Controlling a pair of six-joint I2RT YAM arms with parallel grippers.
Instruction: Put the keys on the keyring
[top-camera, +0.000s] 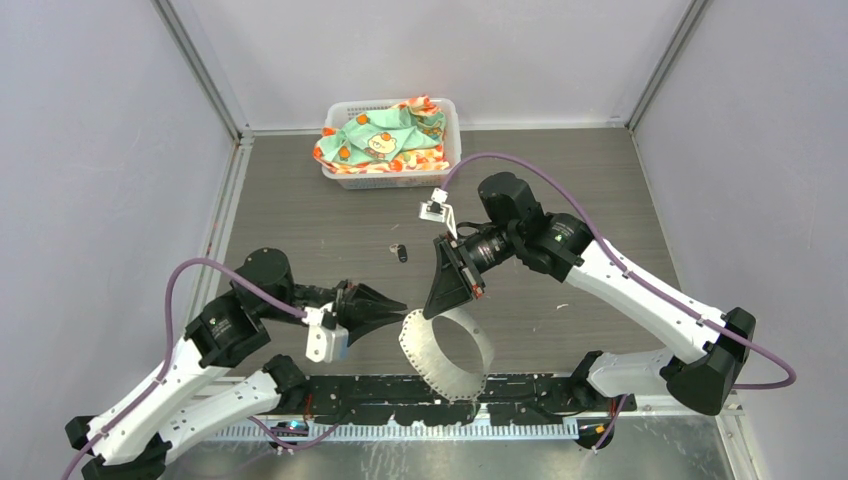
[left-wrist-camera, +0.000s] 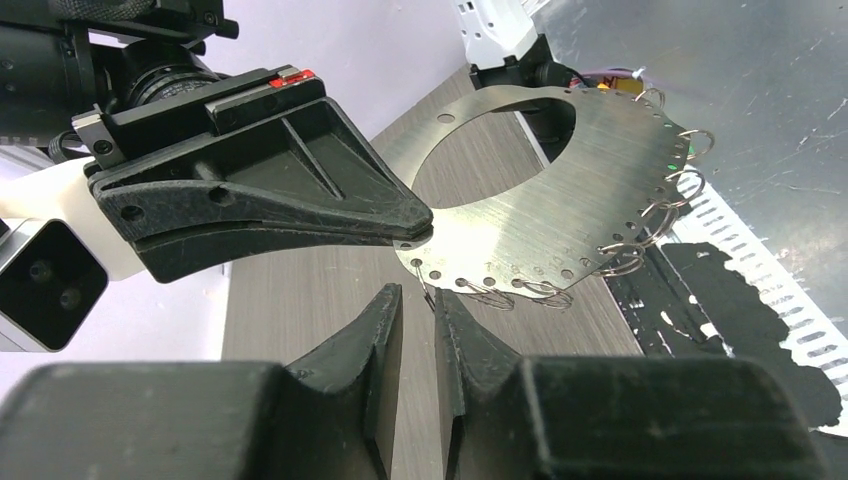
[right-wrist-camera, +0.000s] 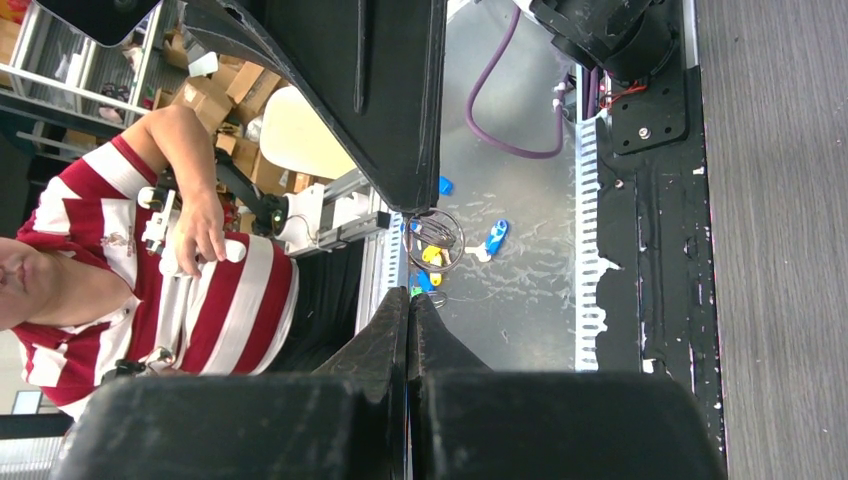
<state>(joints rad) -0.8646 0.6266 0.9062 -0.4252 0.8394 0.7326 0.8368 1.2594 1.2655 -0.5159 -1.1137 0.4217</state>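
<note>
The keyring (top-camera: 425, 352) is a wide, thin silver loop with a row of holes and small wire rings along its edge (left-wrist-camera: 560, 200). It is held in the air above the table's front. My right gripper (top-camera: 430, 314) is shut on its rim (left-wrist-camera: 424, 234). My left gripper (top-camera: 402, 308) points at that same spot, its jaws a narrow gap apart (left-wrist-camera: 418, 293). A small wire ring (left-wrist-camera: 428, 287) hangs from the first hole into that gap, against one fingertip. A black-headed key (top-camera: 401, 254) lies on the table behind both grippers. A green speck shows at the right fingertips (right-wrist-camera: 411, 293); what it is I cannot tell.
A white basket (top-camera: 448, 112) holding a patterned green cloth (top-camera: 385, 140) stands at the back. A small white bracket on my right gripper shows in front of it. A black strip (top-camera: 520, 392) runs along the near table edge between the arm bases.
</note>
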